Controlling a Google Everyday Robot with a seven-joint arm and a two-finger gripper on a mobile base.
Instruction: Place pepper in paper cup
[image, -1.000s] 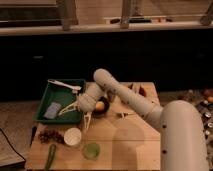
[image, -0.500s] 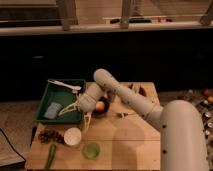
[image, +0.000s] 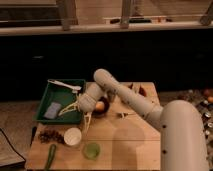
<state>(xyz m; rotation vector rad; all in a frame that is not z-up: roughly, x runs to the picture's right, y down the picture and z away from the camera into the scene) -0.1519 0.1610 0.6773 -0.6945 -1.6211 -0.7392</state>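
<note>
Gripper hanging wide open, empty, above paper cup. Pepper lying on counter below-left of gripper, past cup, near edge. Risk: fingers clipping cup while reaching down; green cup crowding right; nudged pepper rolling off edge.

Dim, warm-lit, soft blur throughout
</note>
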